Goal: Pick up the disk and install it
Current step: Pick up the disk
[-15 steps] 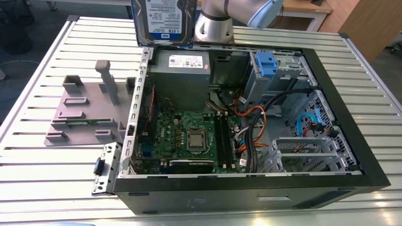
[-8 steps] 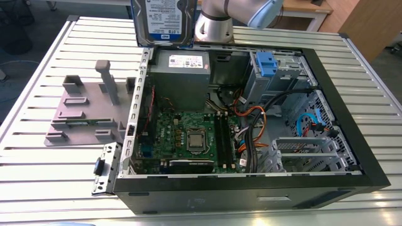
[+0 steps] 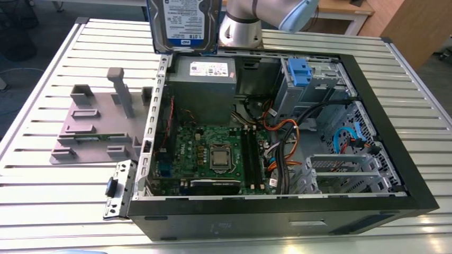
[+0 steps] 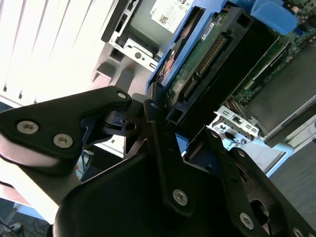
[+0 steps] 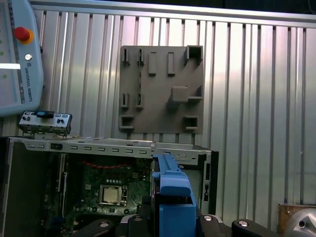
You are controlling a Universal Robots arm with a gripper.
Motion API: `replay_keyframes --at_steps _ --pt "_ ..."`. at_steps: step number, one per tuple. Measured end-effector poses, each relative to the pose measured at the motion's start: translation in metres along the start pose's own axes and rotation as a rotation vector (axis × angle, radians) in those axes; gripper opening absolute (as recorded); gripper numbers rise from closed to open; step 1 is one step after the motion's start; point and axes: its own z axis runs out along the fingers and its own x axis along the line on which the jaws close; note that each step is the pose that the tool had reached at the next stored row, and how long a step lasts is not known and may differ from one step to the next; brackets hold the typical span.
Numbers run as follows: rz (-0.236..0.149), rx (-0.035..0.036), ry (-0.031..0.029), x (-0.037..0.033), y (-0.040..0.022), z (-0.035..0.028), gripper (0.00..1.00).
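The disk [image 3: 182,24], a silver drive with a white and blue label, hangs upright above the far left corner of the open computer case [image 3: 395,137] in the exterior view. In the second wrist view my gripper [image 4: 165,111] is shut on the disk [image 4: 207,54], whose green circuit side and blue plastic bracket face the camera. The first wrist view shows the blue bracket [image 5: 174,195] edge-on between the black fingers [image 5: 131,219], over the case's motherboard [image 5: 111,192].
Inside the case sit a grey power supply box [image 3: 205,79], a blue clip on the drive bay [image 3: 299,71] and orange and black cables [image 3: 286,143]. A grey fixture plate [image 3: 99,127] lies on the slatted table [image 3: 56,201] at the exterior view's left. A teach pendant [image 5: 17,59] rests beside the case.
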Motion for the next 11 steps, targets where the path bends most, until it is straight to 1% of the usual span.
replay_keyframes --at_steps 11 --pt "0.0 0.0 0.0 0.0039 0.0002 -0.0001 0.37"
